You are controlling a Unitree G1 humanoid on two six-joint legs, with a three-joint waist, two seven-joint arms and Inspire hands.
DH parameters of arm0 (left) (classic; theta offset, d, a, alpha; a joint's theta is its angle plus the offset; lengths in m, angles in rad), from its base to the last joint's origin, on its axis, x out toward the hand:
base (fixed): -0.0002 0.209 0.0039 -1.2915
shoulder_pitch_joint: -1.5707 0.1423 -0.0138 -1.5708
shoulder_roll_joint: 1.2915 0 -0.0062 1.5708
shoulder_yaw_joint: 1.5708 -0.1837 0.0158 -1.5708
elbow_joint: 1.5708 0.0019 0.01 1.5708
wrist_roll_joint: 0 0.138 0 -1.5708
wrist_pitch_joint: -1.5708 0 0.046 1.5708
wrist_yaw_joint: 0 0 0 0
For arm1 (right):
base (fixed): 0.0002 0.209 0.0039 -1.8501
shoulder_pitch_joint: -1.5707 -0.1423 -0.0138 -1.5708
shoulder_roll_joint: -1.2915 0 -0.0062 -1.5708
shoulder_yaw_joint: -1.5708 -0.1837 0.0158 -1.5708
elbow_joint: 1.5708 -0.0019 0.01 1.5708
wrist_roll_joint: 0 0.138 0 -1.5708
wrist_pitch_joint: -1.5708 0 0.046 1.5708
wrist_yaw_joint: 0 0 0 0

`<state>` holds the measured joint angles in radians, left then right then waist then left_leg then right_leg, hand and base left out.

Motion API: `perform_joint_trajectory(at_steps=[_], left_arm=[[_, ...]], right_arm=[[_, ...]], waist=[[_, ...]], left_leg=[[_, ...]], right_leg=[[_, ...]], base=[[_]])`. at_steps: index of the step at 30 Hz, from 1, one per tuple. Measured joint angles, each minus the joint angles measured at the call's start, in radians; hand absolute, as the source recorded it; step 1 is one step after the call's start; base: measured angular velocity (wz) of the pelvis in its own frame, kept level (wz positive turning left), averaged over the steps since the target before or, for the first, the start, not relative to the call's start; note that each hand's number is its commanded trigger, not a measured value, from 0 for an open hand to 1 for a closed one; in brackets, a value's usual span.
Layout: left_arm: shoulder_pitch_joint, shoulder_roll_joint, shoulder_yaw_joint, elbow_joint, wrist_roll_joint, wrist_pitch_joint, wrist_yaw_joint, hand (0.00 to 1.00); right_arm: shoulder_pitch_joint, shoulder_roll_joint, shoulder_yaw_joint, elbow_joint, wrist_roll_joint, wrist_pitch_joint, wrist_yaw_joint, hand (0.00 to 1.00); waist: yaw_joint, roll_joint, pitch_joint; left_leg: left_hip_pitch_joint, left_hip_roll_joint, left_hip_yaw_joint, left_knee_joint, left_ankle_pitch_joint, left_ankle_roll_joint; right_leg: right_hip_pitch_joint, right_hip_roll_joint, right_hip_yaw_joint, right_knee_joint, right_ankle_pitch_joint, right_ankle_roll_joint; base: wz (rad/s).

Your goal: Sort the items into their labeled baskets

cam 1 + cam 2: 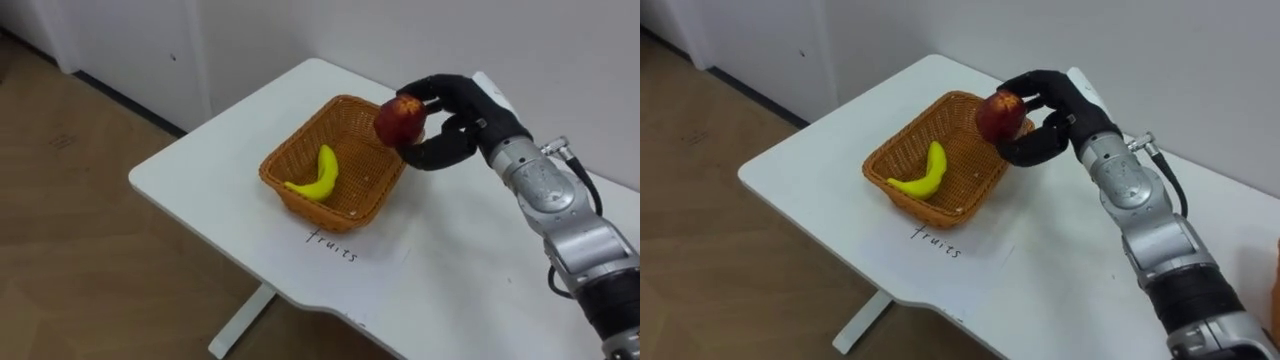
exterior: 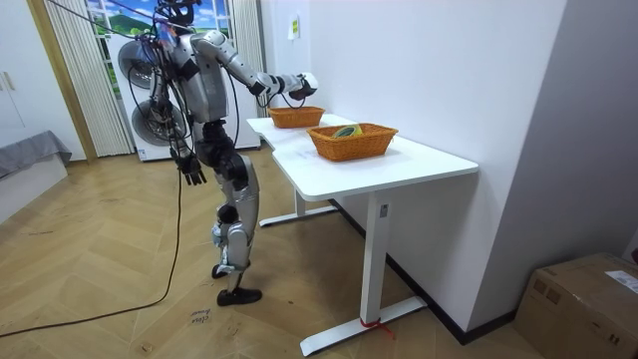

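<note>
My robot's right hand (image 1: 458, 128) grips a red apple (image 1: 400, 120), fingers and thumb curled round it, over the corner of the wicker basket (image 1: 300, 197) that lies farthest from the robot, at one end of the white table (image 1: 200, 190). Whether the fruit clears the rim or touches it, I cannot tell from my screens. A banana (image 1: 321, 175) already lies inside, on the basket floor. In the room view the robot stands upright at the table's end, right arm stretched out, its left hand (image 2: 189, 168) hanging beside its thigh. The risk, as I judge it, is the release point: the apple hangs at the rim and not above the middle, so letting go here could bounce it off the wicker onto the table, where a round fruit would roll toward an edge. Lowering the hand straight down could also catch the rim and push or tip the light basket, which sits near the table's end. A drop from height might strike the banana. The count: one apple, one banana, one table, two baskets. The second basket (image 2: 354, 147) stands near the table's other end with something yellow-green in it, too small to name. I can make out no office supplies.
</note>
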<state>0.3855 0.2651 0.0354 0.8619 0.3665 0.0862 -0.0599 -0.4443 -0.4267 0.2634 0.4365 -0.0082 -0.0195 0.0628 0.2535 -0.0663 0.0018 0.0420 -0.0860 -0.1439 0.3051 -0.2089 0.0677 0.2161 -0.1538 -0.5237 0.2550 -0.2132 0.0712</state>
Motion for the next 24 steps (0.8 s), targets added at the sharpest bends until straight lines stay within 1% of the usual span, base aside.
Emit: perform_joint_trajectory(at_steps=[4, 8, 10, 16, 21, 24], left_arm=[[0.0, 0.0, 0.0, 0.0, 0.0, 0.003, -0.002, 0.0], [0.004, 0.0, 0.0, -0.001, 0.0, 0.005, -0.003, 0.0], [0.004, 0.0, 0.0, -0.001, 0.0, 0.015, -0.011, 0.0], [0.01, -0.001, 0.0, -0.011, 0.0, 0.018, -0.016, 0.0], [0.016, -0.001, 0.0, -0.012, 0.0, 0.018, -0.02, 0.0], [0.022, -0.001, 0.0, -0.031, 0.0, 0.018, -0.02, 0.0]], right_arm=[[0.0, 0.004, 0.0, 0.0, 0.0, 0.002, 0.006, 1.0], [0.0, 0.01, 0.001, 0.0, 0.0, 0.013, 0.008, 1.0], [0.003, 0.012, 0.001, 0.0, 0.0, 0.021, 0.017, 1.0], [0.032, 0.018, 0.001, 0.0, 0.001, 0.023, 0.029, 1.0], [0.034, 0.02, 0.001, 0.0, 0.002, 0.024, 0.045, 1.0], [0.034, 0.02, 0.001, -0.001, 0.002, 0.024, 0.047, 1.0]], waist=[[0.0, -0.002, -0.001], [0.001, 0.0, -0.0003], [0.001, 0.001, -0.0001], [0.003, 0.005, 0.0002], [0.003, 0.009, -0.0001], [0.003, 0.01, -0.0001]], left_leg=[[0.001, 0.0, 0.0, 0.001, 0.0, 0.0], [0.003, 0.0, -0.001, 0.002, 0.0, 0.0], [0.003, 0.0, -0.001, 0.003, 0.0, 0.0], [0.003, 0.0, -0.001, 0.003, 0.0, 0.0], [0.003, -0.001, -0.001, 0.003, 0.0, 0.0], [0.003, -0.003, -0.005, 0.003, 0.0, 0.0]], right_leg=[[0.002, 0.0, 0.0, 0.0, 0.0, 0.0], [0.004, 0.0, 0.0, -0.001, 0.0, 0.0], [0.004, 0.0, 0.0, -0.002, 0.0, 0.0], [0.004, 0.0, 0.0, -0.001, 0.0, 0.001], [0.005, -0.001, -0.002, -0.002, -0.002, 0.004], [0.007, -0.002, -0.008, -0.002, -0.003, 0.004]], base=[[0.0], [0.0], [0.0], [0.0], [0.0], [0.03]])
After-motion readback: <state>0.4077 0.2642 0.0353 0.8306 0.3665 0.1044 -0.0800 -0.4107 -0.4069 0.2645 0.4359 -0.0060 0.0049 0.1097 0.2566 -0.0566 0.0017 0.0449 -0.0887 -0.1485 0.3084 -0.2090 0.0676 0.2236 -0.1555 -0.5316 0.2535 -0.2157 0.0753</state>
